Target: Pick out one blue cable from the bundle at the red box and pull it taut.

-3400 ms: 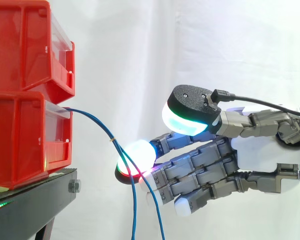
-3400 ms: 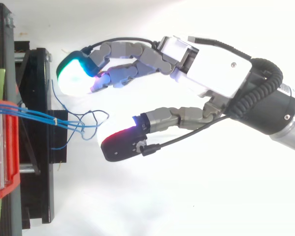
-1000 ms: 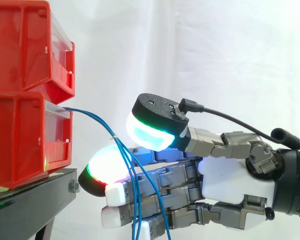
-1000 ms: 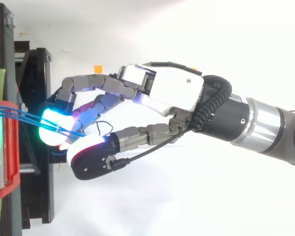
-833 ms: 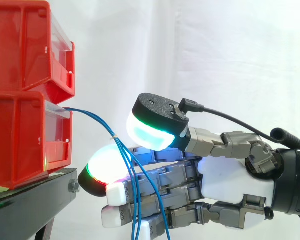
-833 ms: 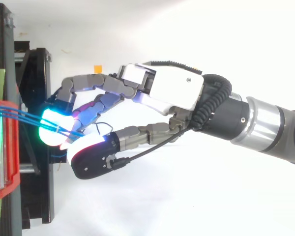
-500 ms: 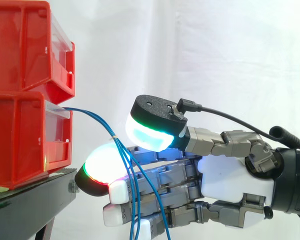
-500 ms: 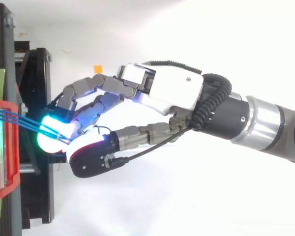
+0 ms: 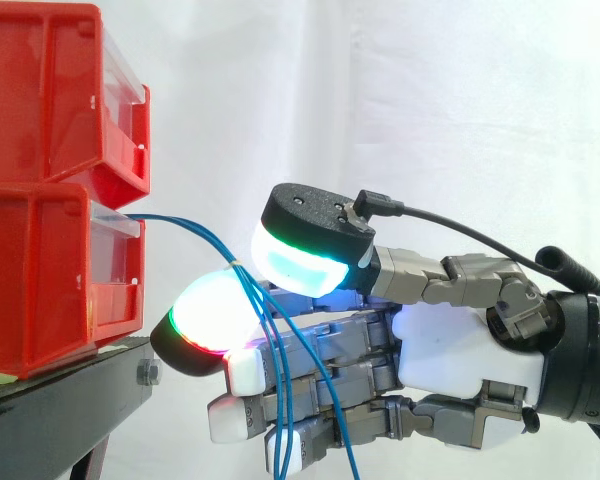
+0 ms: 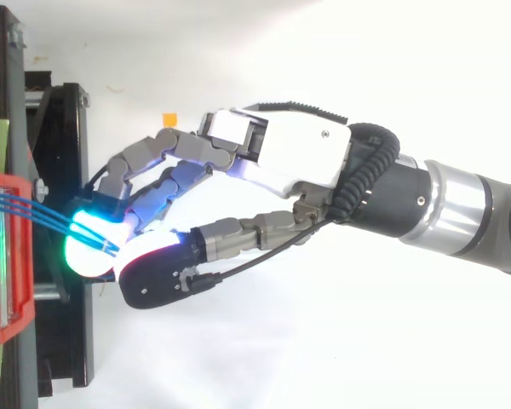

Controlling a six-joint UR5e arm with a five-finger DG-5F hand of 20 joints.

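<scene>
1. Several thin blue cables [image 10: 43, 215] leave the front of the lower red box [image 9: 40, 270]. They run level a short way, then sag to a small tie [image 9: 236, 263] that gathers them. Below the tie they fan out and hang loose past the bottom of the side view.
2. They look light, limp and smooth-jacketed. There is hardly any weight to carry, but a strand is likely to slide through a soft pinch and will buckle if pushed. Whatever anchors them inside the box is hidden, so tension should come on gently.
3. The best hold, I judge, is on one strand just below the tie, where the strands spread apart. At the tie and above it they lie together, and one can hardly be singled out.
4. The hand [image 9: 460, 350] reaches in from the right, its fingers [image 9: 205, 315] curled under the strands and its thumb [image 9: 302, 250] above them. In the top view the thumb pad and one finger pad are closed together on the cables right by the tie. I cannot tell whether the pinch takes one strand or more. Other strands drape across the lower fingers.
5. Between box and hand the cables hang in a slack curve, so nothing is taut yet.
6. The box sits on a black stand [image 9: 60, 400] with an upper box [image 9: 50, 90] stacked on it, before a white curtain [image 9: 430, 100].
</scene>
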